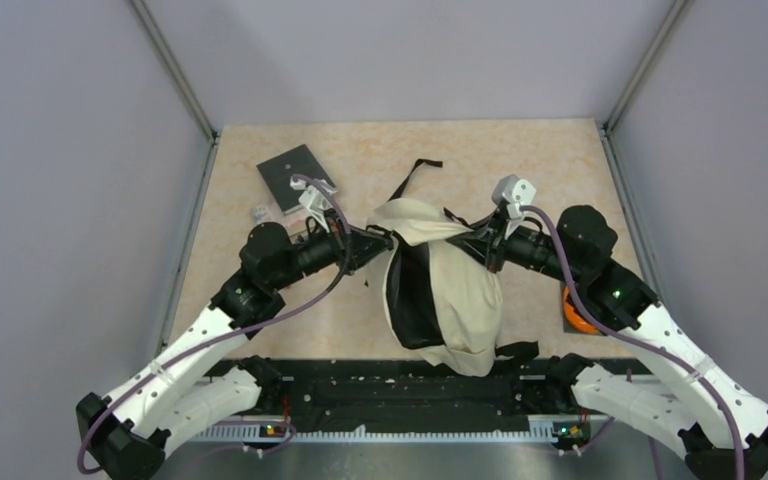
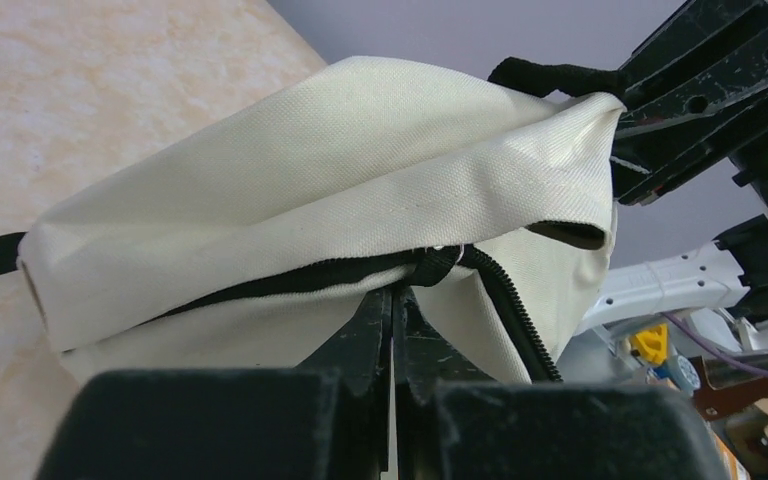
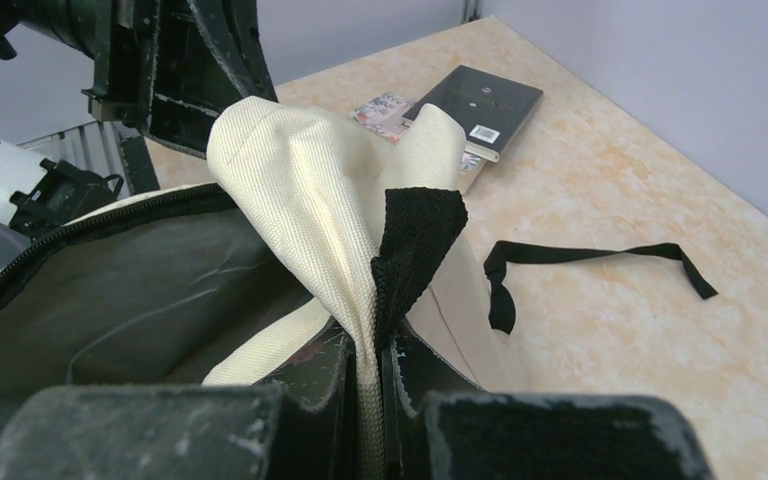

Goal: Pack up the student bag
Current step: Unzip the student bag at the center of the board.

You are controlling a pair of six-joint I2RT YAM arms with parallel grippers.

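On the beige table point(image 1: 540, 170), the student bag point(image 1: 455, 290) sits between my arms, left gripper point(image 2: 397, 298) pinching its zipper edge point(image 2: 290, 283), right gripper point(image 3: 378, 348) pinching its rim point(image 3: 345, 260), so I should spread them gently and evenly.

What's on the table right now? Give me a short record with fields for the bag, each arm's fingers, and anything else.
bag: cream student bag, mid-table, unzipped, dark lining showing
left fingers: shut on its zipper edge
right fingers: shut on cream fabric and black webbing
other: black notebook, far left; black strap lying beyond the bag
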